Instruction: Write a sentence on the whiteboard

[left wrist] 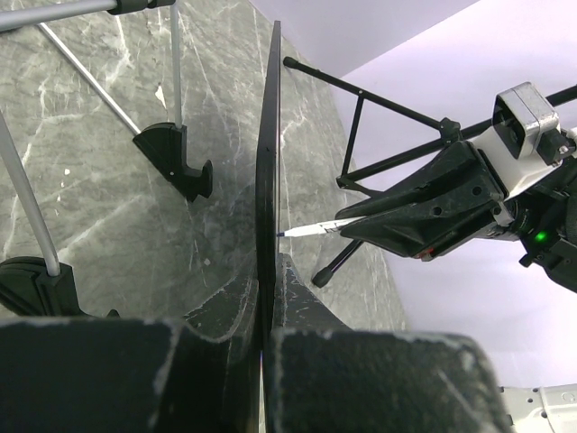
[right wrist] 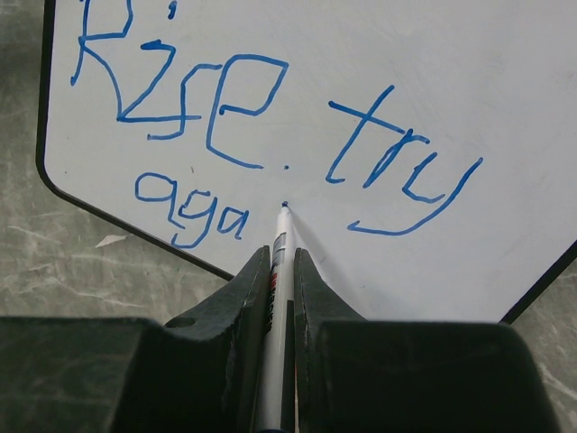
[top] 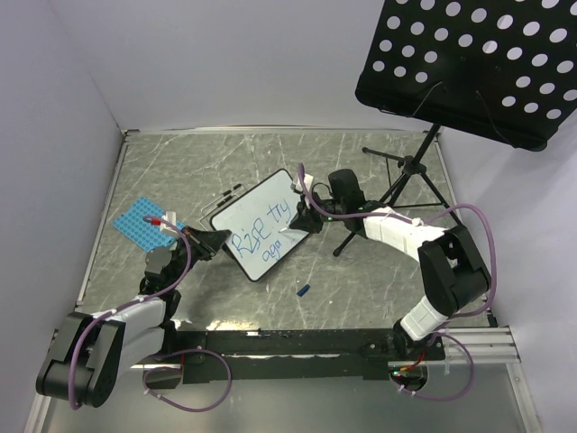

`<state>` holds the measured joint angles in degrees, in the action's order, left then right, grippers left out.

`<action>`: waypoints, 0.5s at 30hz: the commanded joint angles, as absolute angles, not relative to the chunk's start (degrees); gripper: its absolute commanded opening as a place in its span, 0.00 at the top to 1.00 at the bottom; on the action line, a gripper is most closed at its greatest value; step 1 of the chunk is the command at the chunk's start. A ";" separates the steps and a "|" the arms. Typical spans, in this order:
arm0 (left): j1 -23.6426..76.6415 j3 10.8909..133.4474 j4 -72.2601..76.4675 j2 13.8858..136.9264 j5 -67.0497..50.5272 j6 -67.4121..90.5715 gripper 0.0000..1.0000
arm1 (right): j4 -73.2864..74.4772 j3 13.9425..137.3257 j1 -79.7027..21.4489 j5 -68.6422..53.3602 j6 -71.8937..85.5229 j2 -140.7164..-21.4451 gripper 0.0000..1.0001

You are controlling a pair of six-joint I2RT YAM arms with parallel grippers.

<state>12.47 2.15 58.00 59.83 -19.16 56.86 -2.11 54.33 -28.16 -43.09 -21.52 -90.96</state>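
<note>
Two-arm view of writing in progress. My left gripper (left wrist: 268,307) is closed tight on the thin black frame of the whiteboard (top: 261,203), gripping its lower-left edge, so that the left wrist view shows the board edge-on between my fingers. The board sits near the middle of the grey marbled table (top: 379,162), turned diagonally, with its glossy face toward my right arm. My right gripper (right wrist: 281,262) is clamped narrowly around a white marker (right wrist: 280,236) that runs lengthwise between the two fingers, its blue tip meeting the board face. The sentence (right wrist: 210,131), in blue handwriting, reads "Rise. try" on the upper line and "aga" on the lower line; the marker tip rests on a small blue dot just right of the final "a". A blue studded plate (top: 140,221) lies at the table's left, just beyond my left gripper. A small blue cap (top: 305,290) lies on the table nearer my bases, and a black perforated music-stand tray (top: 478,63) overhangs the far right corner.
</note>
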 commanded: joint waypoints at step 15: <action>12.83 -1.93 63.81 60.29 -20.13 57.66 0.99 | -0.97 53.79 -28.12 -45.88 -22.59 -88.77 1.00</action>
<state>12.47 2.13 58.46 60.42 -19.16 57.14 0.03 53.34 -28.12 -44.47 -21.93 -87.22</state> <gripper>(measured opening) 0.060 0.179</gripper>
